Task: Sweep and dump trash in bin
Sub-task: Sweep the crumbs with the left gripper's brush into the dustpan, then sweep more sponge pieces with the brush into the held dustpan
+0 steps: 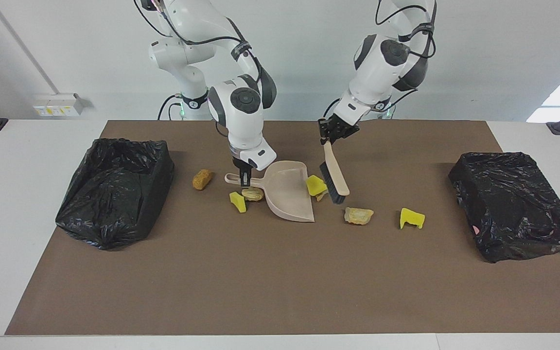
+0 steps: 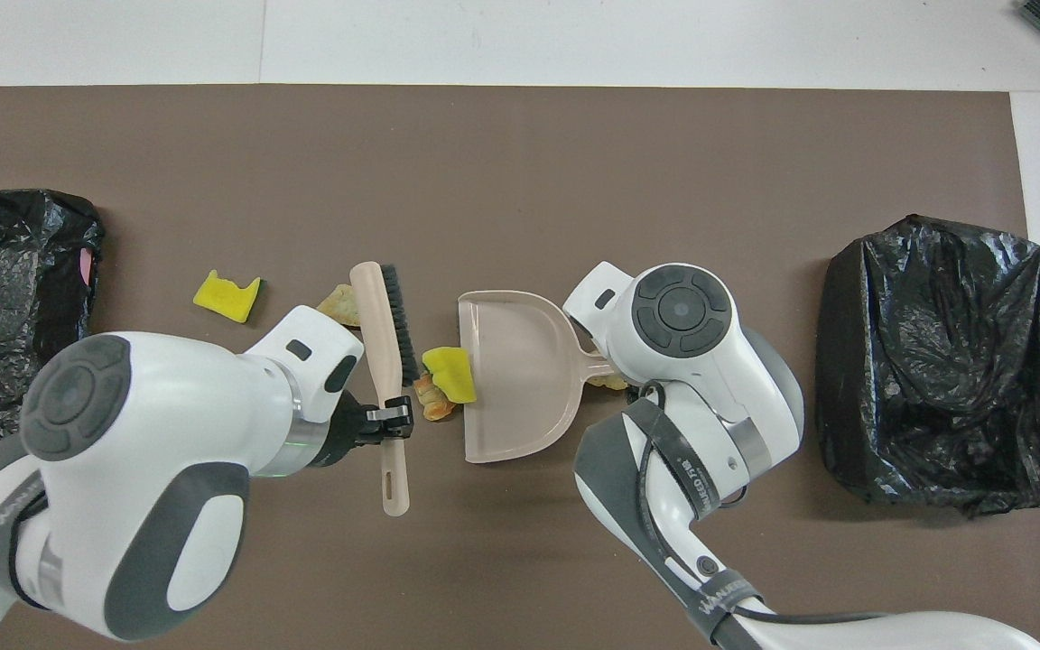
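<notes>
The left gripper [image 1: 331, 138] is closed on the handle of the brush [image 1: 334, 174], which hangs tilted, bristles down at the mat. The right gripper [image 1: 245, 181] is clamped on the handle of the dustpan [image 1: 289, 194], which lies flat on the mat [image 1: 260, 282].

Key relation: a yellow sponge [image 1: 316, 185] and a tan lump [image 1: 322, 196] sit between the brush bristles and the dustpan's open edge, just at the lip. The brush's long axis runs roughly parallel to that lip, so a short push toward the right arm's end should carry both scraps in.

Remaining trash on the mat:
- a crusty lump [image 1: 358, 215] and a second yellow sponge [image 1: 411, 218], toward the left arm's end;
- a yellow piece [image 1: 237, 201] and a tan lump [image 1: 253, 194] beside the dustpan handle;
- an orange-brown lump [image 1: 202, 179] toward the right arm's end.

Containers: the dustpan holds nothing yet. A lined bin [image 1: 114, 194] stands at the right arm's end and another bin [image 1: 516, 204] at the left arm's end; no trash shows in either.
</notes>
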